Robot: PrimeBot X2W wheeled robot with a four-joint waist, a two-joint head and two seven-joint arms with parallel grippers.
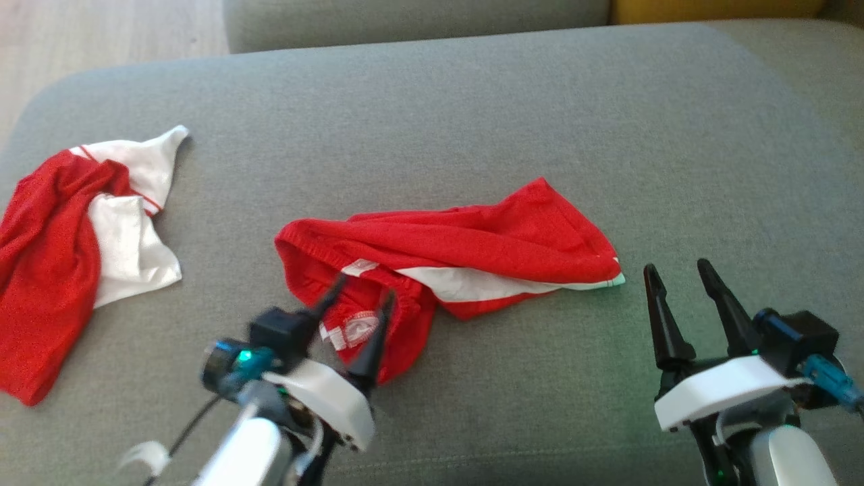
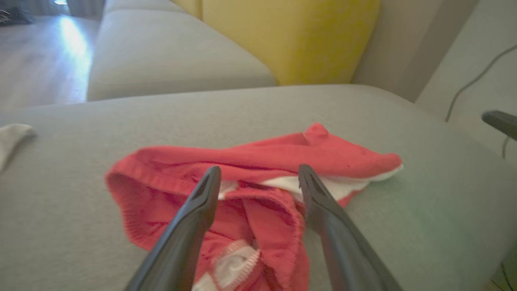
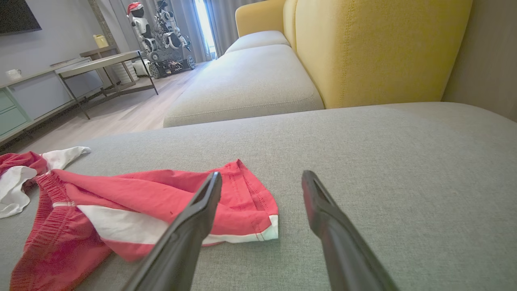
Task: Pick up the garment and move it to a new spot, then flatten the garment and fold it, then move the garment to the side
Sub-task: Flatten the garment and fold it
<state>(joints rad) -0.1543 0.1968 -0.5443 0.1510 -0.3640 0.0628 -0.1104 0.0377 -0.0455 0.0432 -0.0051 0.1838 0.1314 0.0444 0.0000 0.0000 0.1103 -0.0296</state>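
The red shorts (image 1: 466,253) are lying crumpled on the sofa cushion (image 1: 472,121); left gripper (image 1: 363,287) is hovering over the waistband, likely to lift it, right gripper (image 1: 677,268) beside the hem, both with fingers apart

The red shorts (image 1: 486,236) are thin, smooth cloth. The sofa seat (image 1: 472,101) is grey, coarse-woven matt fabric. The left hand (image 1: 364,287) and the right hand (image 1: 677,266) have dark matt plastic fingers and glossy white shells.
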